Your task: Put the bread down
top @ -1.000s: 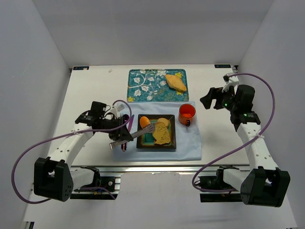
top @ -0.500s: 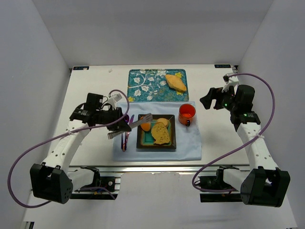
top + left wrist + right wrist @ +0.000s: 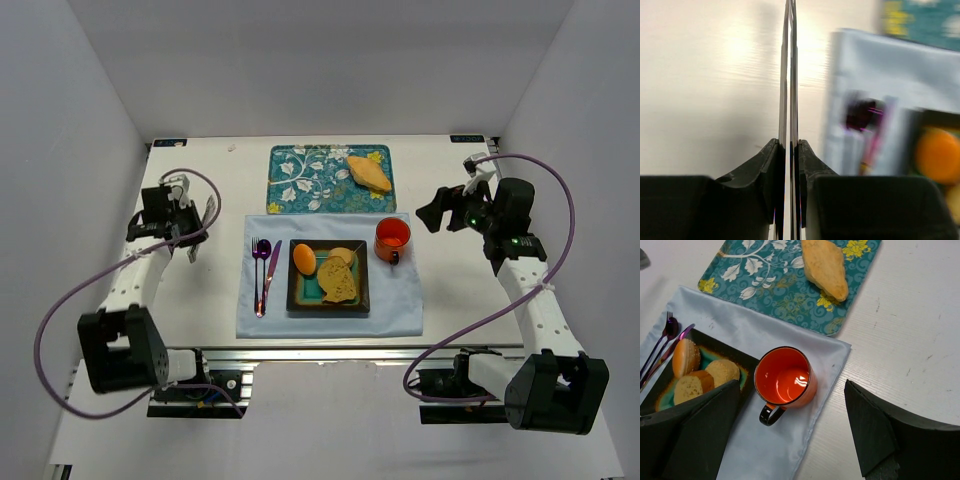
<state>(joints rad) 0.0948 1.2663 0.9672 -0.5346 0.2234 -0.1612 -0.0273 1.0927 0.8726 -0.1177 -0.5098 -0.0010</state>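
Observation:
The glossy orange roll [image 3: 304,258], round tan bun [image 3: 343,256] and toast slice [image 3: 340,283] lie on a dark square plate [image 3: 296,300] with a teal centre. They also show in the right wrist view: the roll [image 3: 686,356], the bun [image 3: 723,371], the toast [image 3: 690,388]. A larger bread piece [image 3: 368,173] lies on the teal floral tray [image 3: 305,180]. My left gripper [image 3: 185,232] is over the bare table left of the cloth, shut on thin metal tongs [image 3: 790,75]. My right gripper [image 3: 440,208] is open and empty, above and right of the orange mug [image 3: 784,376].
A pale blue cloth [image 3: 400,305] lies under the plate and the mug [image 3: 392,239]. A purple fork and knife [image 3: 264,272] lie on the cloth left of the plate. The table ends at white walls on the left, back and right.
My left arm has swung left and back from the plate to the table's left side, carrying the tongs. The orange roll stays on the plate. The right arm has barely moved.

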